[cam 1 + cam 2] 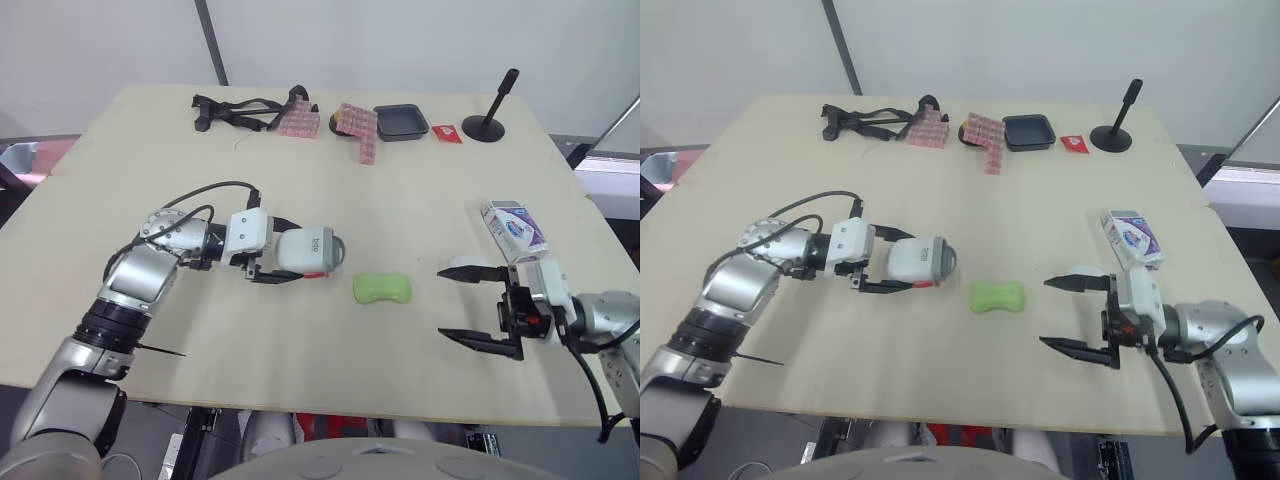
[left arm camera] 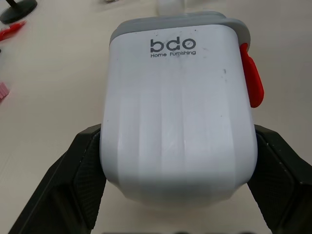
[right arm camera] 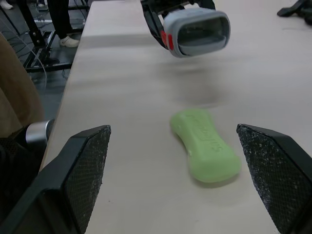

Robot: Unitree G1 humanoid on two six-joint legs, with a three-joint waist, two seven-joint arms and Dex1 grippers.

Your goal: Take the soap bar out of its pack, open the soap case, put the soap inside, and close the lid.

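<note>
1. Right end effector (image 1: 441,302): I read it near the front right corner of the desk (image 1: 420,180). It is released, fingers spread wide, grasping nothing.
2. Soap bar (image 1: 383,288): green, out of its pack and lying flat on the desk, toward the front edge and about midway along it. It sits between the two end effectors and touches neither. In the right wrist view it lies ahead of the spread fingers (image 3: 85,170).
3. Left end effector (image 1: 292,250): clenched on the soap case (image 1: 310,250), one finger on each long side. The case is white with a grey end that points toward the soap bar, and a red latch (image 2: 252,75) shows on one side.
4. Soap pack (image 1: 513,229): close to the right edge, just beyond the right end effector.
5. Far edge: a black tray (image 1: 401,122) and a black stand (image 1: 487,120).
</note>
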